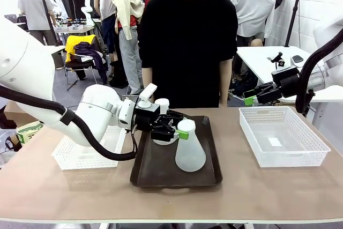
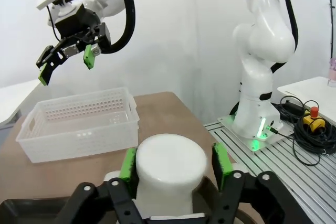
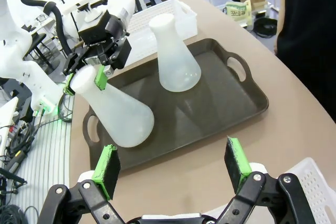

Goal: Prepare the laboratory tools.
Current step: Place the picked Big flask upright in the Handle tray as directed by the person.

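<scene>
Two translucent whitish conical flasks stand on the dark brown tray (image 1: 161, 172). My left gripper (image 1: 179, 131) is around the neck of the nearer flask (image 1: 190, 154), whose base rests on the tray. In the left wrist view the green pads (image 2: 128, 163) flank the neck (image 2: 170, 169), with a thin gap on one side, so the gripper is open. The other flask (image 1: 162, 104) stands behind it, partly hidden by the gripper. My right gripper (image 1: 252, 98) hangs open and empty above the table's right side. The right wrist view looks past its gripper (image 3: 172, 167) at both flasks (image 3: 121, 114) (image 3: 176, 64).
A white lattice basket (image 1: 80, 156) sits left of the tray and another (image 1: 300, 148) to its right. A person in black (image 1: 187, 41) stands at the far edge of the table. Bare tabletop lies in front of the tray.
</scene>
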`<state>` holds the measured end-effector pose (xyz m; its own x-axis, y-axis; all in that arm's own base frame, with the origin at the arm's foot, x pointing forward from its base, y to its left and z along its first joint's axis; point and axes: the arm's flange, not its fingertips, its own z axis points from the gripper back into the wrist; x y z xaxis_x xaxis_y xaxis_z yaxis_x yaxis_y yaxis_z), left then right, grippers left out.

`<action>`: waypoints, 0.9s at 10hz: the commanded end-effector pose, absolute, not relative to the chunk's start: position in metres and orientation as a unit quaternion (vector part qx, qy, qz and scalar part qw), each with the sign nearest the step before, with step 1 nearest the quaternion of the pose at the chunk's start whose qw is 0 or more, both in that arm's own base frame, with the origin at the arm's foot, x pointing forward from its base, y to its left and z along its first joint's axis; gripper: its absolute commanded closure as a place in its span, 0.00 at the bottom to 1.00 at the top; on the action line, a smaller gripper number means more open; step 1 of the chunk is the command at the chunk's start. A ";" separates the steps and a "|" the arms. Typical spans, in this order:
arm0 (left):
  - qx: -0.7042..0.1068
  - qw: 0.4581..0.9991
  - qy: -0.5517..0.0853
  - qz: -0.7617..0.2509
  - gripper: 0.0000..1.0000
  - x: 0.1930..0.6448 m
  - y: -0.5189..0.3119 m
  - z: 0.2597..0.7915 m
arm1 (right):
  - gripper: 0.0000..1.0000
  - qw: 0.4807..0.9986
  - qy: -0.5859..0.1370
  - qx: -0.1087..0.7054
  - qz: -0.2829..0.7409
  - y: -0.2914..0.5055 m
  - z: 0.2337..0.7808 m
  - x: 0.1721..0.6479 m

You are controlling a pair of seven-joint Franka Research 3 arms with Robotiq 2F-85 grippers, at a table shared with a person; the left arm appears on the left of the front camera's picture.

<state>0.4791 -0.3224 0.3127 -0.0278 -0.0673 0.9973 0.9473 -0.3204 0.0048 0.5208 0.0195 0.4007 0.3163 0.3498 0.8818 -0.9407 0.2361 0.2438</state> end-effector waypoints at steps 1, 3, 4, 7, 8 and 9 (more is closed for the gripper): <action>-0.554 0.439 -0.378 -0.598 0.00 0.486 -0.325 0.316 | 0.00 0.705 -0.352 0.410 0.459 0.020 0.401 0.520; -0.554 0.451 -0.365 -0.597 0.00 0.484 -0.323 0.316 | 0.00 0.705 -0.352 0.410 0.459 0.020 0.401 0.520; -0.556 0.454 -0.359 -0.597 0.00 0.483 -0.322 0.315 | 0.00 0.705 -0.352 0.410 0.459 0.020 0.401 0.520; -0.555 0.465 -0.357 -0.590 0.00 0.484 -0.322 0.314 | 0.00 0.705 -0.352 0.410 0.459 0.020 0.401 0.520; -0.555 0.476 -0.354 -0.584 0.00 0.486 -0.321 0.314 | 0.00 0.705 -0.352 0.410 0.459 0.020 0.401 0.520; -0.558 0.456 -0.365 -0.589 0.00 0.480 -0.320 0.310 | 0.00 0.705 -0.352 0.410 0.459 0.020 0.401 0.520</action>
